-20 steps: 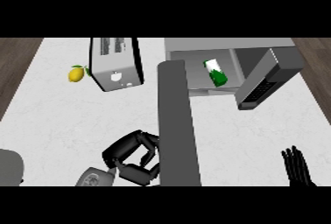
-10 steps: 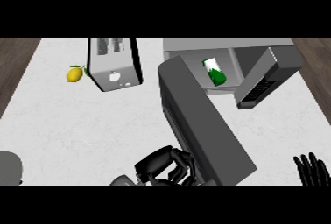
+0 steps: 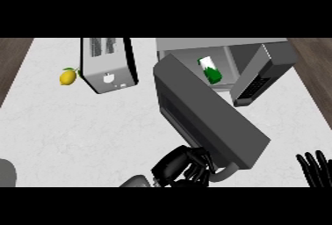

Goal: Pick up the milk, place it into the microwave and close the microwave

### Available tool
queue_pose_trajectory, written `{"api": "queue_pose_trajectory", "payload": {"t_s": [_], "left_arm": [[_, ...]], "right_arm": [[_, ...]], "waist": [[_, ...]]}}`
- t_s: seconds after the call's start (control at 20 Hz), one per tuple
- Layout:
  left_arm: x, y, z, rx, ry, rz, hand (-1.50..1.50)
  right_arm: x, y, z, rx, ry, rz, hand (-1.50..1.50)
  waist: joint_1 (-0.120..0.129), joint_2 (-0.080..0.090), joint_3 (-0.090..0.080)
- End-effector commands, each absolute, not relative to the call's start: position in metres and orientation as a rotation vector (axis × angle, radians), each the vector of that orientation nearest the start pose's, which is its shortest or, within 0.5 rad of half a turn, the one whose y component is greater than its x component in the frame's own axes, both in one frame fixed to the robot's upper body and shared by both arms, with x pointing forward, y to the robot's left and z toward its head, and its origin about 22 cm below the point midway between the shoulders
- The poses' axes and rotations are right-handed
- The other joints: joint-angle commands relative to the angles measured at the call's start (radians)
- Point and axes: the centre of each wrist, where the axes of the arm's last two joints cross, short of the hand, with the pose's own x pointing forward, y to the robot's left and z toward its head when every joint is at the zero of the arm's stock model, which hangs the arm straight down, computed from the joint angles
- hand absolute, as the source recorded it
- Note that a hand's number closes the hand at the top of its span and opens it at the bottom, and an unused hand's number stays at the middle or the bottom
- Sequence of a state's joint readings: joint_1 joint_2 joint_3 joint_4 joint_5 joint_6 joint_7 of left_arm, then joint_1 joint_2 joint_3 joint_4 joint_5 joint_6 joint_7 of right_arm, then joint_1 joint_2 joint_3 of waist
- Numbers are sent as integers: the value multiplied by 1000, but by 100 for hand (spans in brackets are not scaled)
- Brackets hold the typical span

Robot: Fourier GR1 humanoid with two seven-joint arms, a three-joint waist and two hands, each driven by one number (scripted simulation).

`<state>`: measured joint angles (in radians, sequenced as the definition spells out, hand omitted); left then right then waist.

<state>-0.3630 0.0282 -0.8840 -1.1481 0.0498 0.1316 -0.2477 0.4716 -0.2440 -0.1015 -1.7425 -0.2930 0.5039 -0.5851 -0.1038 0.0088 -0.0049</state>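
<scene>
Our left fingers (image 3: 194, 163) are curled against the free end of the microwave door (image 3: 207, 118), close by the pale handle (image 3: 224, 173) at its lower corner — whether they wrap the handle or only press the door's edge we cannot tell, so we call the left hand (image 3: 178, 165) closed without naming what it grips. Our right hand (image 3: 315, 166) shows at the view's lower right with straight fingers up, resting and holding nothing.

Outward from the fingers, the door runs as a long dark slab from the hand up to the microwave (image 3: 259, 66) at the top right, standing about half open. Inside the cavity sits the milk (image 3: 209, 69), a white carton with a green patch, tilted rather than upright. So the placing looks done, and what remains, in our judgement, is the closing.

The carton we would expect to be light, fairly stiff and smooth-sided, best taken across its flat faces around the middle; it needs no more handling unless it blocks the door. The door is the thing to manage now — rigid, hinged, likely to swing freely, so pushing on its free end near the handle seems the best place.

Further out on the tabletop (image 3: 77, 127) stand a toaster (image 3: 109, 66) and, just beside it, a lemon (image 3: 67, 77), well apart from the door's sweep.
</scene>
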Motion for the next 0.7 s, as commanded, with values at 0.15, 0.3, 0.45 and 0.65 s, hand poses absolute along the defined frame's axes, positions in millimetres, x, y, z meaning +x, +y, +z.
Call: {"api": "queue_pose_trajectory", "payload": {"t_s": [0.15, 0.3, 0.45, 0.65], "left_arm": [[221, 6, -30, -453, -1670, -873, 150], [232, 2, -18, -435, -1705, -784, 150], [248, 2, -9, -372, -1721, -690, 150], [257, -2, -2, -334, -1761, -645, 150]], "right_arm": [[121, -316, 19, 437, -1943, 160, -150], [122, -319, 27, 451, -1927, 189, -150], [118, -309, 34, 473, -1937, 186, -150], [118, -309, 47, 471, -1938, 189, -150]], "waist": [[-38, 9, -2], [-57, 15, -2], [-80, 17, -3], [-87, 21, -3]]}}
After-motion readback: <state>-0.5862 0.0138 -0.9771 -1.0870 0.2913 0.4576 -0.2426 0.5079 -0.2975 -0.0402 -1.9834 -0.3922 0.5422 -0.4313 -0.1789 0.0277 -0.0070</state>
